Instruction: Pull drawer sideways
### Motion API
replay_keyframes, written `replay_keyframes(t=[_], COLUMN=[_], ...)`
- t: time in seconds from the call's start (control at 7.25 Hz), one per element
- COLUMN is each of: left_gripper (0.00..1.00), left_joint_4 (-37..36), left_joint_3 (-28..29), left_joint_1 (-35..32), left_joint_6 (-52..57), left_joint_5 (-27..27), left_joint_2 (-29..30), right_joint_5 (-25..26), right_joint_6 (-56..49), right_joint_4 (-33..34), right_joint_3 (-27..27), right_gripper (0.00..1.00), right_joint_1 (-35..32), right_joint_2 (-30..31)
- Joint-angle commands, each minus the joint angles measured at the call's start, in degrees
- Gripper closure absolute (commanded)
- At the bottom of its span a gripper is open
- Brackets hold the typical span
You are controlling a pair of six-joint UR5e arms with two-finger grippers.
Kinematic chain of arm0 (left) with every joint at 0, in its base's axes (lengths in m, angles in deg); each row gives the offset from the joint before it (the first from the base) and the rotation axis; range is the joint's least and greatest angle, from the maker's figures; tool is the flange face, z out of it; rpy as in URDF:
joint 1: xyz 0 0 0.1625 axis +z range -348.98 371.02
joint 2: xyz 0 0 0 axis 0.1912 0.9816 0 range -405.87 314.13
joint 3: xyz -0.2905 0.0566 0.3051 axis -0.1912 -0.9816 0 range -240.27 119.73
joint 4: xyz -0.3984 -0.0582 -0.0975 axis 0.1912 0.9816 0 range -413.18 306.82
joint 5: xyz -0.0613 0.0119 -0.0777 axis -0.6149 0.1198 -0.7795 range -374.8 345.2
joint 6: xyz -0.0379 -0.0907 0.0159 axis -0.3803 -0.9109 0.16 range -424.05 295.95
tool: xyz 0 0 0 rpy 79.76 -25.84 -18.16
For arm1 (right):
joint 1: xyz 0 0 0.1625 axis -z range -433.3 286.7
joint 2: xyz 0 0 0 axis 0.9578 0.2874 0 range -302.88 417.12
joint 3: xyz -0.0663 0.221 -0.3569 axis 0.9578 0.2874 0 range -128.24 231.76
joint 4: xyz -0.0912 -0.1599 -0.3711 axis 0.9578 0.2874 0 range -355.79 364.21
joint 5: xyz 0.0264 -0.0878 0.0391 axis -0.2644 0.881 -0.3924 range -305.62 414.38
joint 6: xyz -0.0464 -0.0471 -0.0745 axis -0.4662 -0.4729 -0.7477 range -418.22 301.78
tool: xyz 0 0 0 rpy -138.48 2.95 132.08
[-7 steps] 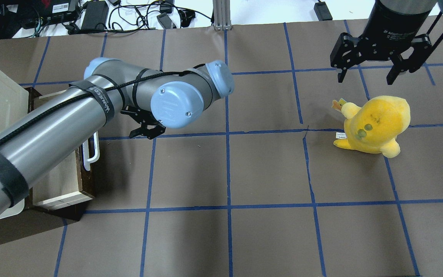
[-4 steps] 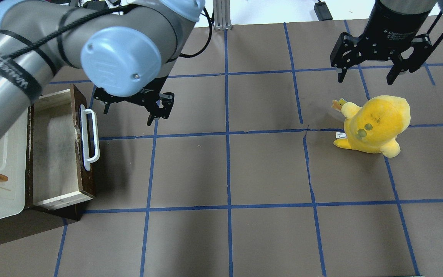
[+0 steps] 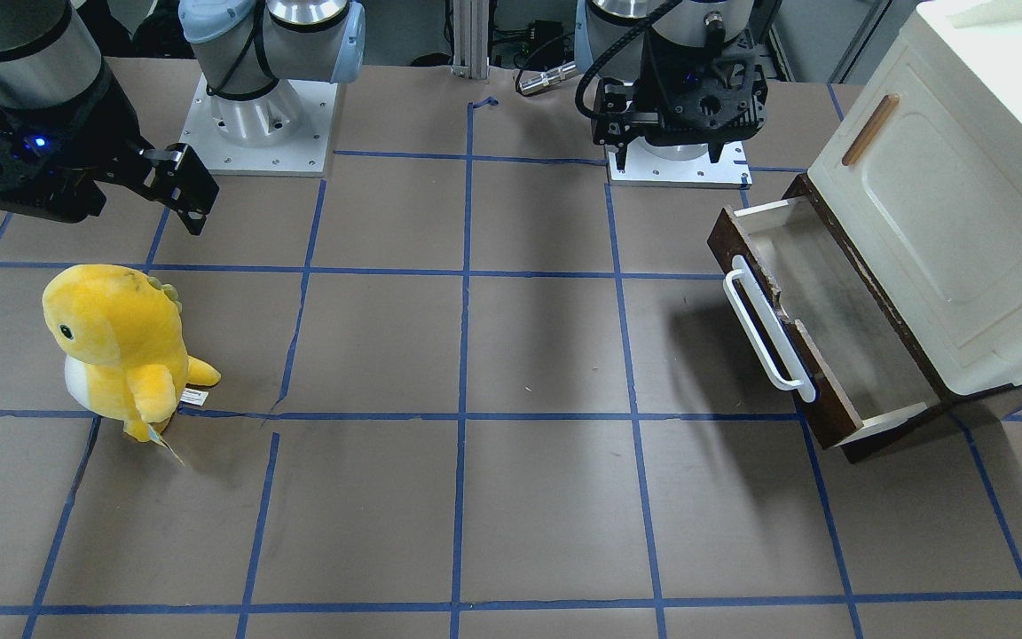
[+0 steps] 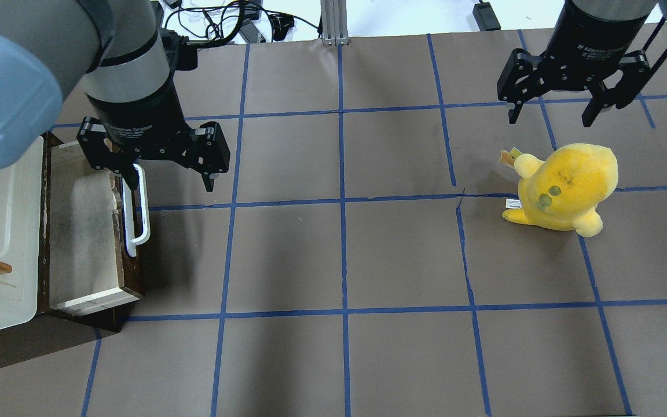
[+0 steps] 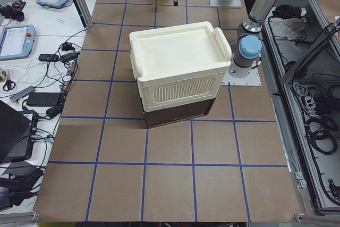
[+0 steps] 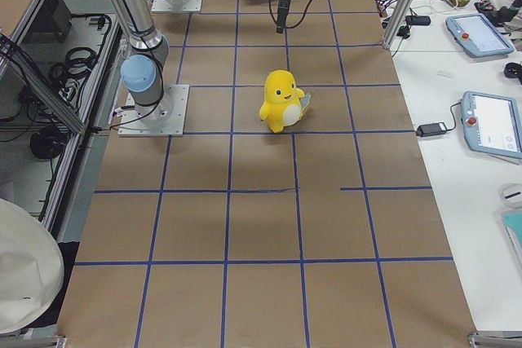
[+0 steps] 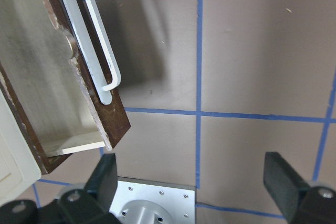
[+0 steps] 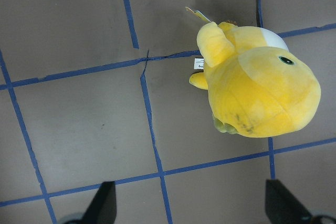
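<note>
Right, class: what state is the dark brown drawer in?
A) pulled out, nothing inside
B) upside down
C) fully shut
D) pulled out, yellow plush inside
A: the drawer sticks out from under the cream cabinet with its greyish interior bare; the yellow plush stands on the table far from it.

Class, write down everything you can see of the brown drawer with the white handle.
The drawer is a shallow wooden tray pulled well out from under the cream cabinet. Its front is dark brown, chipped along the top edge, with a long white bar handle across it. Sides are pale wood, the floor greyish and empty. The left gripper hangs above with open jaws, not touching it.
</note>
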Motion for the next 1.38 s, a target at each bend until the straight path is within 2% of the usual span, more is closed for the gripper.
replay_keyframes(t=[0.0, 0.14, 1.24], left_gripper=[0.00, 0.00, 0.00], left_joint_4=[-2.7, -5.6, -5.9], left_joint_3=[-0.8, -0.6, -0.7], left_joint_1=[5.8, 7.0, 6.8], left_joint_6=[8.2, 9.2, 9.4], left_joint_5=[-5.3, -8.3, -6.9], left_joint_2=[-1.5, -0.9, -1.5], right_joint_5=[0.0, 0.0, 0.0], right_joint_6=[0.0, 0.0, 0.0], right_joint_4=[0.0, 0.0, -0.1], right_joint_3=[0.0, 0.0, 0.0], right_gripper=[0.00, 0.00, 0.00], right_joint_1=[0.1, 0.0, 0.0], right_joint_2=[0.0, 0.0, 0.0])
